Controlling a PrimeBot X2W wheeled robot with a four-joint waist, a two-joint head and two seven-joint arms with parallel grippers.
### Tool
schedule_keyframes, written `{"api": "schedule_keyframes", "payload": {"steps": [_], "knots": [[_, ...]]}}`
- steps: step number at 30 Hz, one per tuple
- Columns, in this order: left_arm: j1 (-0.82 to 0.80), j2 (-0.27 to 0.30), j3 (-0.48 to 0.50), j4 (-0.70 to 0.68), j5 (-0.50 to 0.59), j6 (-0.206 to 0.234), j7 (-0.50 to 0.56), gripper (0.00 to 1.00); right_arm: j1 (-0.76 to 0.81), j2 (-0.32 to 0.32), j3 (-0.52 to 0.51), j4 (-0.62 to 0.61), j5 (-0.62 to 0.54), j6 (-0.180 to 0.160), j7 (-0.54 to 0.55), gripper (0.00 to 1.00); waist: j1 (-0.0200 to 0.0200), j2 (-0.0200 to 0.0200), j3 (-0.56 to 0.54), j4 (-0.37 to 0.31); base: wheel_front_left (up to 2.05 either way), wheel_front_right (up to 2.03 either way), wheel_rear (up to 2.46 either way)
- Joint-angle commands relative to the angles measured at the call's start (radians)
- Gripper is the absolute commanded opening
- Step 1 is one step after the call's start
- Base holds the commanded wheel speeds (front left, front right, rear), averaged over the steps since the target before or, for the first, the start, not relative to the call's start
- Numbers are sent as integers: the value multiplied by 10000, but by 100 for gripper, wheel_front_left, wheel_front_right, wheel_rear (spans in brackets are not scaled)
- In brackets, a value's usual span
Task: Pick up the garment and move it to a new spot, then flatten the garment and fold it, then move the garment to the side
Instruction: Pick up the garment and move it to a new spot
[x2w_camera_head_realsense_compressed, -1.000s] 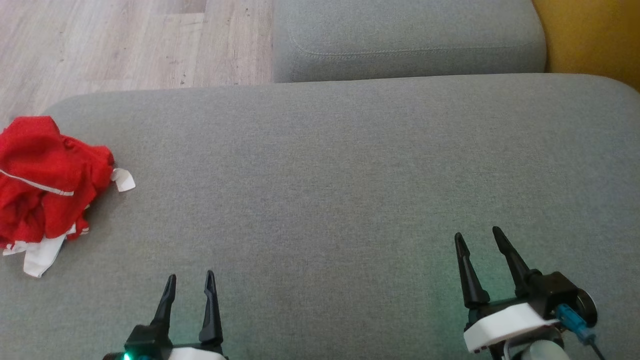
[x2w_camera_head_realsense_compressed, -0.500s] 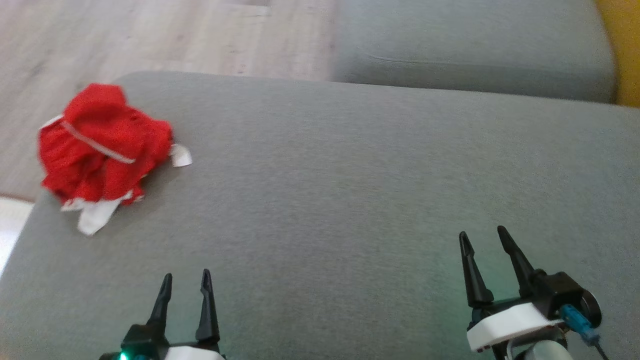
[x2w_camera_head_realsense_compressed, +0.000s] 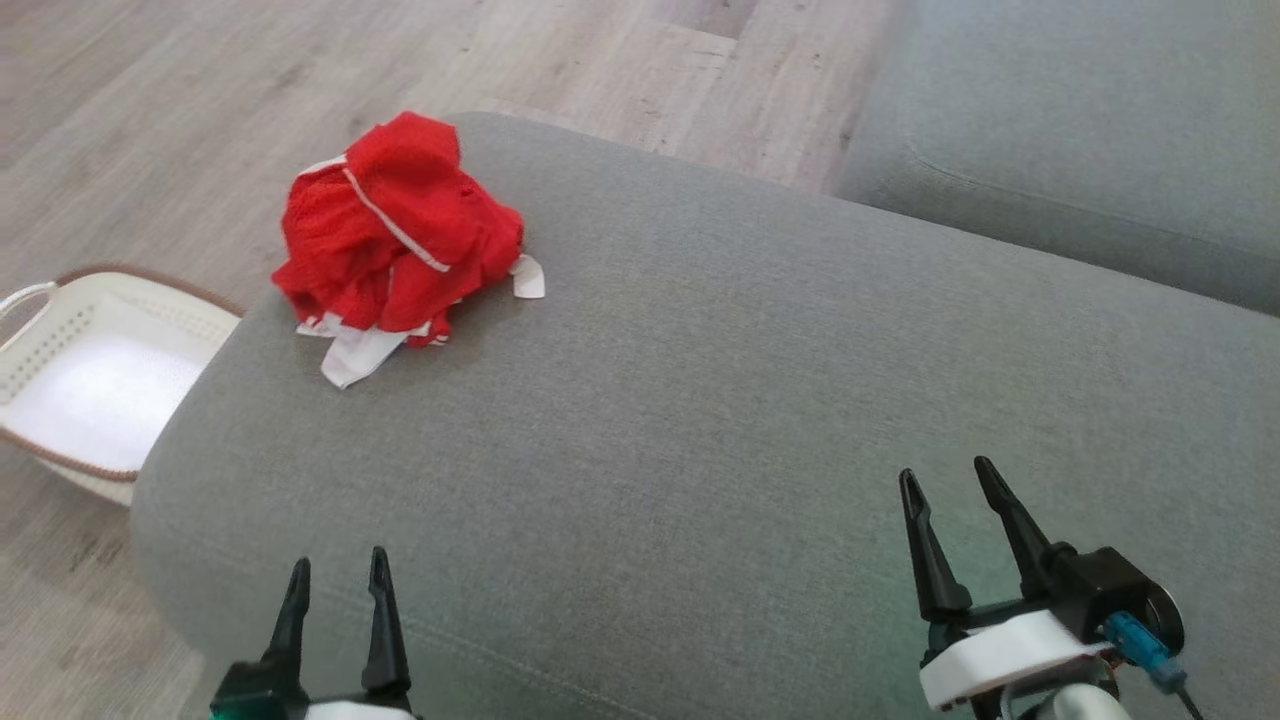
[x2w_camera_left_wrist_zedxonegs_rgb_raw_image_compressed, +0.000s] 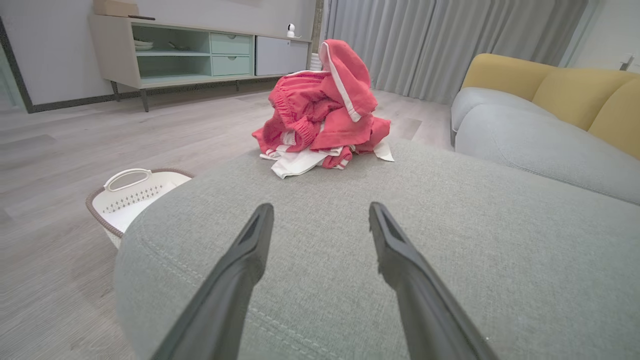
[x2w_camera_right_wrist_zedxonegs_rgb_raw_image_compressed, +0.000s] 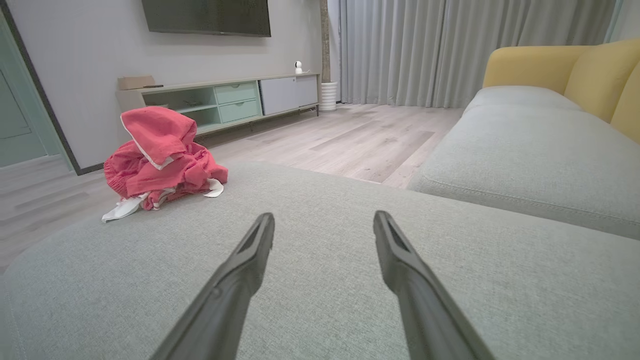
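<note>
A crumpled red garment (x2w_camera_head_realsense_compressed: 395, 235) with white trim lies in a heap at the far left corner of the grey sofa cushion (x2w_camera_head_realsense_compressed: 720, 420). It also lies straight ahead in the left wrist view, garment (x2w_camera_left_wrist_zedxonegs_rgb_raw_image_compressed: 322, 107), and at the left in the right wrist view, garment (x2w_camera_right_wrist_zedxonegs_rgb_raw_image_compressed: 157, 157). My left gripper (x2w_camera_head_realsense_compressed: 338, 578) hovers open over the cushion's near left edge, well short of the heap. My right gripper (x2w_camera_head_realsense_compressed: 945, 478) stands open at the lower right, far from the garment. Nothing sits between either pair of fingers.
A white basket (x2w_camera_head_realsense_compressed: 80, 380) with a brown rim stands on the wooden floor (x2w_camera_head_realsense_compressed: 200, 90) left of the cushion. A second grey cushion (x2w_camera_head_realsense_compressed: 1080, 140) lies at the far right. A low cabinet (x2w_camera_left_wrist_zedxonegs_rgb_raw_image_compressed: 190, 55), curtains and yellow backrests (x2w_camera_left_wrist_zedxonegs_rgb_raw_image_compressed: 550, 85) stand beyond.
The head camera has swung left, so the whole picture has shifted: the garment now sits nearer the middle and the basket has come into view. Both grippers stay open.
</note>
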Motion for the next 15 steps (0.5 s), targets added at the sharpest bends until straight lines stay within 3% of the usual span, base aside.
{"api": "schedule_keyframes", "payload": {"steps": [1, 10, 15], "knots": [[-168, 32, 357, -325, 67, -29, -97, 100, -153, -91, 247, -286, 97, 77, -111, 100, 0, 0, -30, 223, 0, 0, 0], [-137, 32, 424, -412, -2, -27, -97, 100, -139, -91, 271, -343, 19, 77, -111, 100, 0, 0, 164, 317, 0, 0, 0], [-517, 322, 1137, -1105, 56, 166, -97, 100, -226, -91, 162, -499, -183, 77, -111, 100, 0, 0, 574, 220, 0, 0, 0]]}}
